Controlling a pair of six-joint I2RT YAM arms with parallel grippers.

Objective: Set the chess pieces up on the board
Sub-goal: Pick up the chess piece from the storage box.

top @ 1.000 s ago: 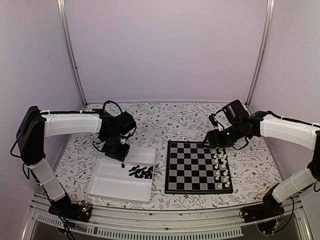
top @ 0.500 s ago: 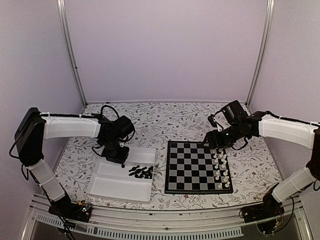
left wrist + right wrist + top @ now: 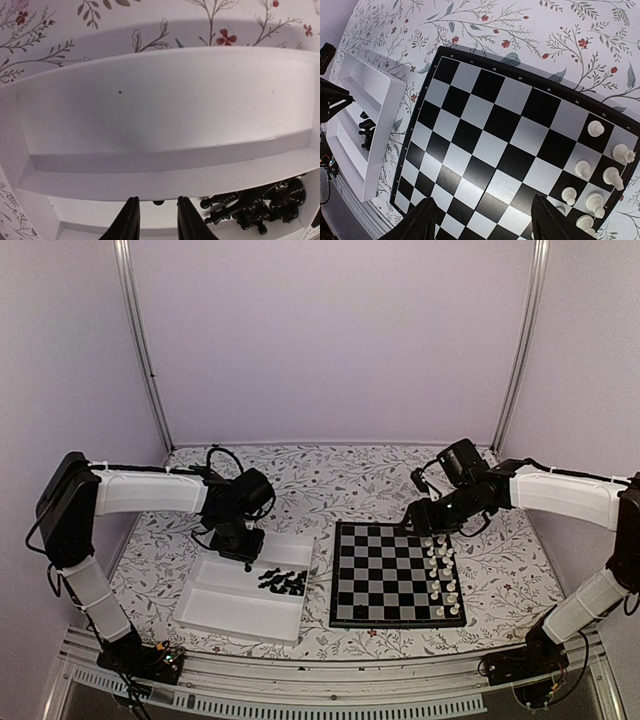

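Note:
Several tiny black chess pieces [image 3: 283, 582] lie in a heap in the white tray [image 3: 225, 615]; they also show in the left wrist view [image 3: 260, 206]. One lone black piece [image 3: 158, 202] lies just beyond my left fingertips, half hidden by the tray's divider. My left gripper [image 3: 242, 545] [image 3: 157, 222] is low over the tray, narrowly open and empty. The chequered board [image 3: 385, 575] [image 3: 485, 145] has white pieces [image 3: 442, 575] [image 3: 600, 165] along its right side. My right gripper [image 3: 415, 525] [image 3: 482, 220] hovers wide open above the board's far edge, empty.
The tray has two long compartments split by a divider [image 3: 165, 172]; the near one holds nothing. The tray stands just left of the board on a floral tablecloth [image 3: 330, 490]. It shows at the left of the right wrist view [image 3: 367, 125].
My left gripper has shifted a little to the right over the tray, nearer the black heap. My right gripper has drifted slightly left over the board's far edge.

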